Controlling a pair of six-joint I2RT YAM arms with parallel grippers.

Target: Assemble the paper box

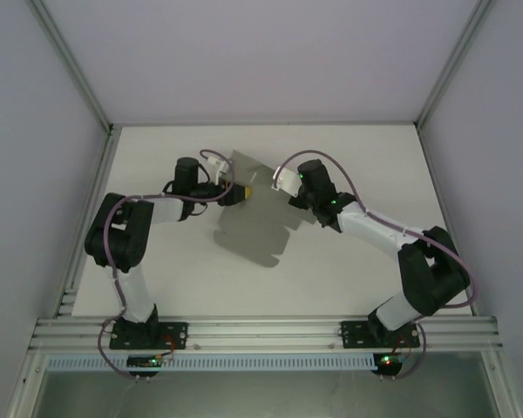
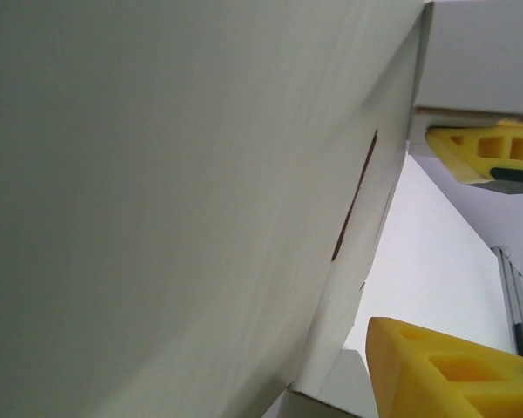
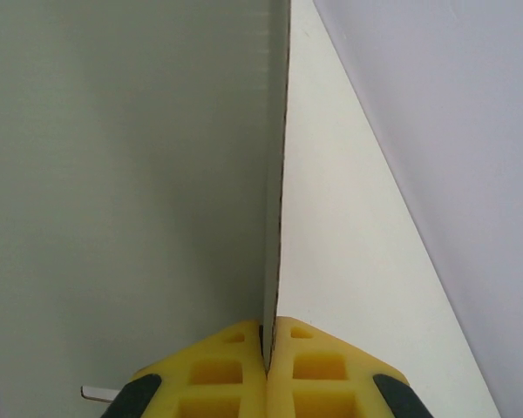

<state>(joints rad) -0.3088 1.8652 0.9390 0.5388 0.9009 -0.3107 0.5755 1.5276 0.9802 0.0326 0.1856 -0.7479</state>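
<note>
The paper box is a flat grey die-cut sheet, lifted and tilted above the middle of the table. My right gripper is shut on its right edge; in the right wrist view the yellow fingers pinch the thin sheet edge-on, with my right gripper tight around it. My left gripper is at the sheet's upper left part. In the left wrist view the cardboard with a dark slot covers the left side, and my left gripper stands open beside its edge.
The white table lies under the sheet, bounded by pale enclosure walls and metal frame posts. An aluminium rail carrying both arm bases runs along the near edge.
</note>
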